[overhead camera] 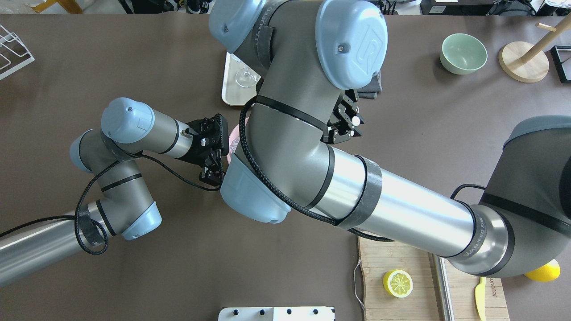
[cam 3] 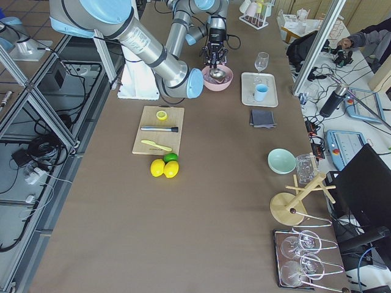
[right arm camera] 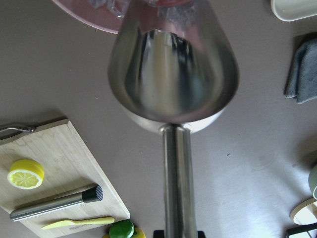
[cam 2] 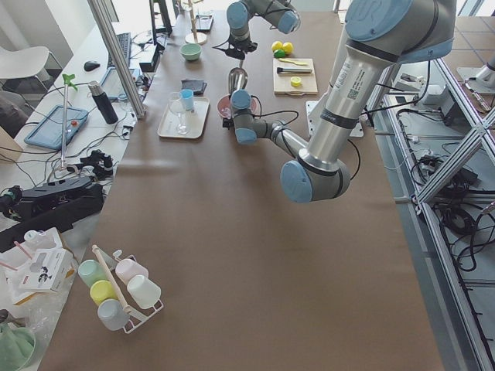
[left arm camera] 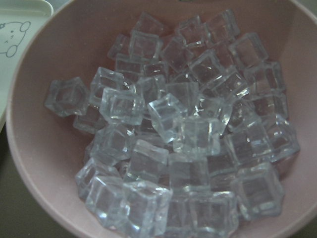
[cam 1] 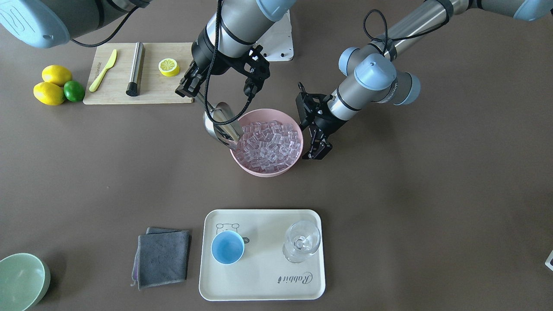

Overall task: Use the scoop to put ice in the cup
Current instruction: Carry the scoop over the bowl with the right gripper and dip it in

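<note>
Right hand: the right hand is clamped on the handle of the scoop. It is raised above the table, on the robot's side of the bowl.
Scoop axis: the handle slants from the hand down and away from the robot, so the trough's open end points at the bowl. The wrist view looks straight along this line, from handle to trough to bowl rim.
Scoop load: the trough looks empty and shows only reflections.
Ice: the ice is heaped in the bowl, directly ahead of the scoop's lip. The lip sits over the rim on the robot's right side of the bowl, at the edge of the heap. I cannot tell whether it is already touching cubes.
Left hand: the left hand is just beside the opposite rim, with its camera looking down on the cubes. I cannot tell whether its fingers are apart or pinching the rim.
Cup: the cup stands upright and empty on the tray, on the tray's half toward the robot's right. The glass is on the other half. The tray is well apart from the bowl, on the far side of it from the robot.
Deciding relation: ice, then cup, both lie ahead of the right hand along roughly the same outward direction as the scoop's axis. A push along the handle probably drives the lip into the heap.
Nearer arm: the right arm, which already carries the tool, is on the cup's side.
Stage: my judgement is that this is the start of scooping, with no ice carried across yet.
</note>
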You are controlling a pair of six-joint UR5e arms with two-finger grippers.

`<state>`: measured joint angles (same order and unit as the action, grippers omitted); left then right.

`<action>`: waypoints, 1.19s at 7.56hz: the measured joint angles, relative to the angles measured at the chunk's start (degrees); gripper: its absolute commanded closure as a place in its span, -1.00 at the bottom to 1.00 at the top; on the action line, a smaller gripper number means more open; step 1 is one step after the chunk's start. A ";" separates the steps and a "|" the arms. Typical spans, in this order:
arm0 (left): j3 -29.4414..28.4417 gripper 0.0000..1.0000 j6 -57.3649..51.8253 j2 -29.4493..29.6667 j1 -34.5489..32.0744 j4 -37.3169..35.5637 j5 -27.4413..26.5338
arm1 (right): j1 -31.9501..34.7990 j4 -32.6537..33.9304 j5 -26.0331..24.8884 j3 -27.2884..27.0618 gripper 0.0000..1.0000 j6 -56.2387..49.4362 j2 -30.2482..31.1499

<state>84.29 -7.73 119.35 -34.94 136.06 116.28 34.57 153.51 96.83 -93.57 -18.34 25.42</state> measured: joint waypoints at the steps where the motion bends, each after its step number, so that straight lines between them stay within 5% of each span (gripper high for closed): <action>1: 0.00 -0.99 0.00 -0.03 0.02 0.00 0.00 | -0.79 -0.68 -1.24 1.78 1.00 -0.02 -0.22; 9: 0.91 -0.99 0.07 -0.56 -0.04 1.06 0.18 | -4.65 -10.73 -3.79 4.77 1.00 2.44 1.57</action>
<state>85.19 -7.66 118.79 -34.98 137.11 116.46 29.91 142.78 93.05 -88.80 -15.90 26.99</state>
